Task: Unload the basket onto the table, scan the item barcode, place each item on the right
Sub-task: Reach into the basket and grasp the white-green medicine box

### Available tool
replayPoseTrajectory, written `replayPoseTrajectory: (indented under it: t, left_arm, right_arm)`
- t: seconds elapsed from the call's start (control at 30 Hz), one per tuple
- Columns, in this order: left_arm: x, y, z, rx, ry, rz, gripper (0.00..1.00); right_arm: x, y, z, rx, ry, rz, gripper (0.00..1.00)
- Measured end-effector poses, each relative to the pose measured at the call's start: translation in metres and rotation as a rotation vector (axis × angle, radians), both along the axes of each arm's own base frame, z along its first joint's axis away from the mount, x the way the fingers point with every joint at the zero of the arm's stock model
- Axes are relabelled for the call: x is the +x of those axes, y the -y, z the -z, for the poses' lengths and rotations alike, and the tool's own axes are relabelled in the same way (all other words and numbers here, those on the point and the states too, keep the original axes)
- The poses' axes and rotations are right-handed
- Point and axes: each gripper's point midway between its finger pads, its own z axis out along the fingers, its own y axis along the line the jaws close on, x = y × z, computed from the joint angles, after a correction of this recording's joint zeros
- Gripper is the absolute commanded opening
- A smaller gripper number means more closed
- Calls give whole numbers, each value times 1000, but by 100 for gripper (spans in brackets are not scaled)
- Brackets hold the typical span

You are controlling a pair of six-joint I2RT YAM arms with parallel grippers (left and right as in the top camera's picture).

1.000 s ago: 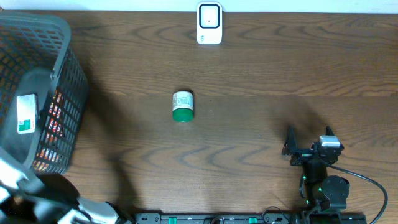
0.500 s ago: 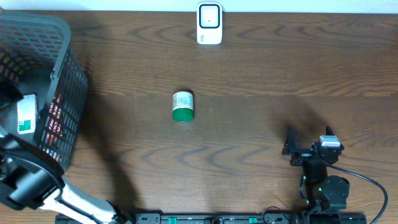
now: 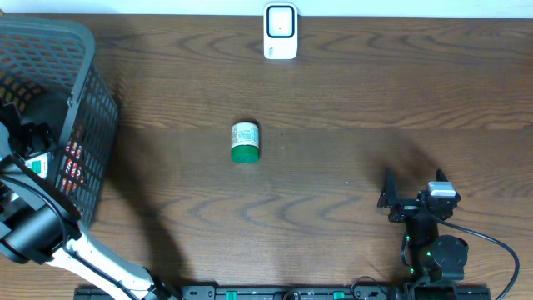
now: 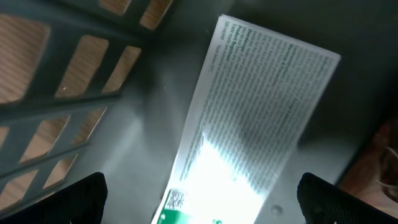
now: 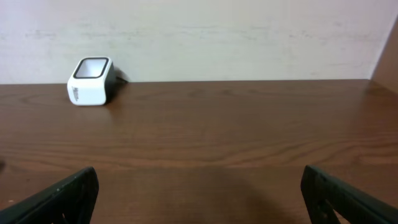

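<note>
**Ana:** Where was the item?

**Ben:** Far left of the scanner [image 3: 281, 32] and nearer the robot, inside the grey mesh basket [image 3: 87, 58]. It was a white box [image 4: 261, 112] with fine print and a green patch, lying flat on the basket floor.

**Ana:** And the left hand?

**Ben:** The left hand [image 4: 200, 202] was down in the basket, right over that box, and its jaws were spread wide. The wrist view showed the box running up between the two dark fingertips [image 4: 74, 202]. Neither of them pinched it. I couldn't tell whether it touched the box at all.

**Ana:** What else was in there?

**Ben:** Something red and white showed through the mesh, but I couldn't make out what.

**Ana:** Closer to the scanner?

**Ben:** A small jar [image 3: 244, 142] with a green lid lay on its side on the brown bench [image 3: 375, 100]. It was a little left of the scanner and well apart from it, toward the robot, with its lid pointing at the robot.

**Ana:** And the scanner?

**Ben:** It was white and stood at the far edge of the bench, by the wall.

**Ana:** The right hand?

**Ben:** The right hand [image 3: 413, 182] was right of the scanner, near the robot's edge of the bench. Its fingers were spread wide and gripped nothing. Its camera faced across the wood toward the scanner.
</note>
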Motion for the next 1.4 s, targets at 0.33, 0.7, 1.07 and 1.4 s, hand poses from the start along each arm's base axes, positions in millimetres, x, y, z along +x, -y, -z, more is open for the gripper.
replayPoseTrajectory:
  t: [0.33, 0.7, 1.07, 1.4]
  left_arm:
    - [0, -1, 21, -26, -23, 7, 95]
    - [4, -2, 22, -31, -1, 6, 69]
    - [1, -1, 16, -28, 5, -33, 66]
    - [0, 2, -118, 147, 245, -70, 72]
  right_arm:
    - [0, 0, 0, 0, 0, 0, 99]
    - [0, 0, 0, 0, 0, 0, 99]
    - [0, 0, 0, 0, 0, 0, 99]
    - [0, 0, 0, 0, 0, 0, 99]
